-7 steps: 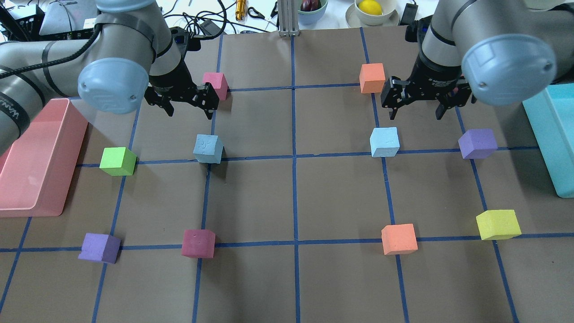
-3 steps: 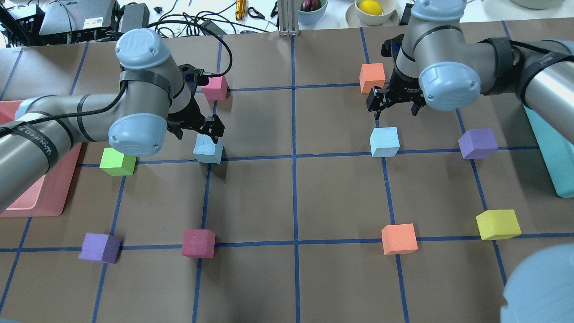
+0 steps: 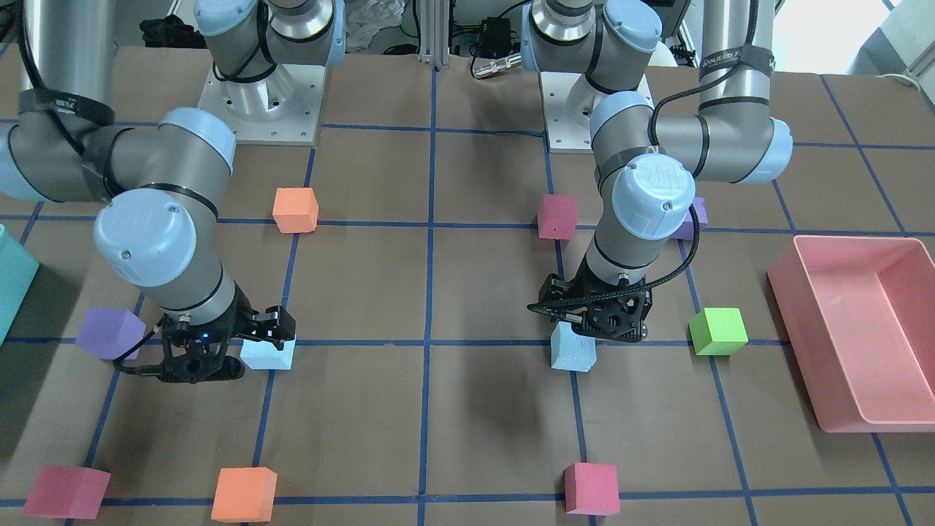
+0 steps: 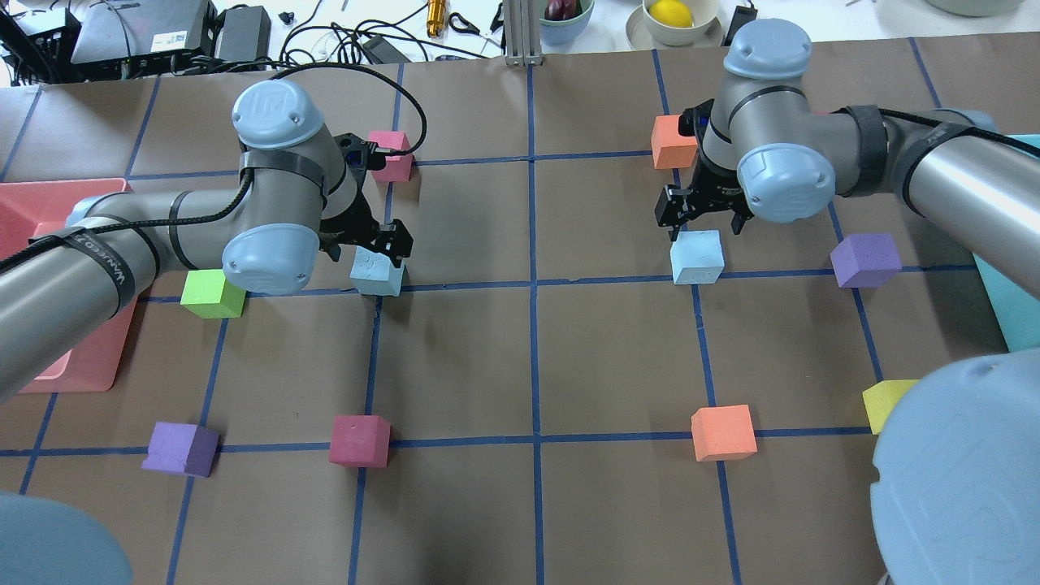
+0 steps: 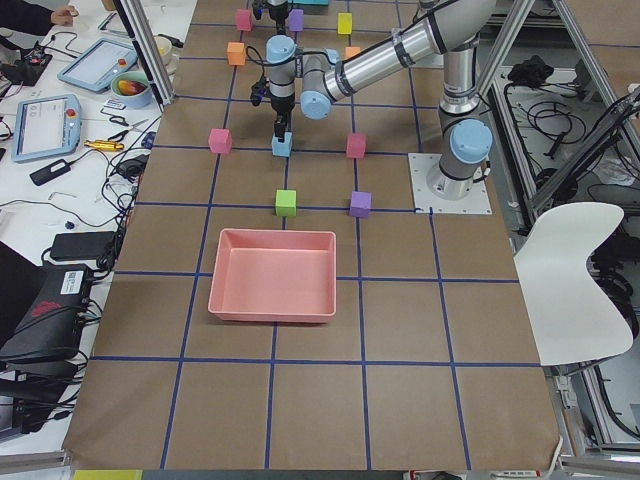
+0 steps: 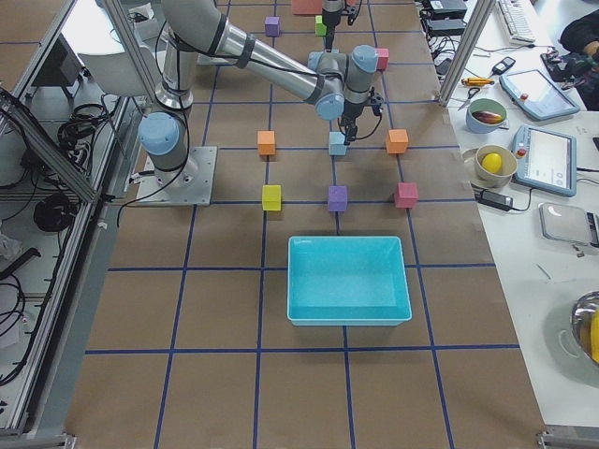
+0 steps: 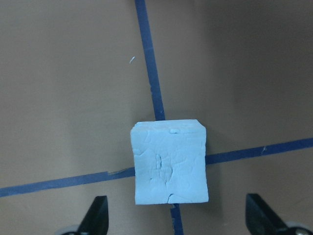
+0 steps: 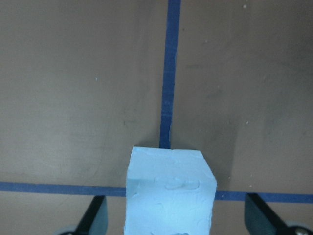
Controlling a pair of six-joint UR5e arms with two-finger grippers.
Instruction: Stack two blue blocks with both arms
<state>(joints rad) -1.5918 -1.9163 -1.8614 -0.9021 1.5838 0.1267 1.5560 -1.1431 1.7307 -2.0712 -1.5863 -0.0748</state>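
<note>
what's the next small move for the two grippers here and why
Probably lower both straight down a little. The left gripper and right gripper are open and hover above the left blue block and right blue block; each wrist view shows its block roughly centred between the fingertips, so no sideways correction looks needed before closing.

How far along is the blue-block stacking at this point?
Done: nothing stacked; the left blue block and right blue block sit apart on the table. In hand: the left gripper and right gripper are both open, each low over its block, jaws flanking it. Left: grasp, lift one, set it on the other.
</note>
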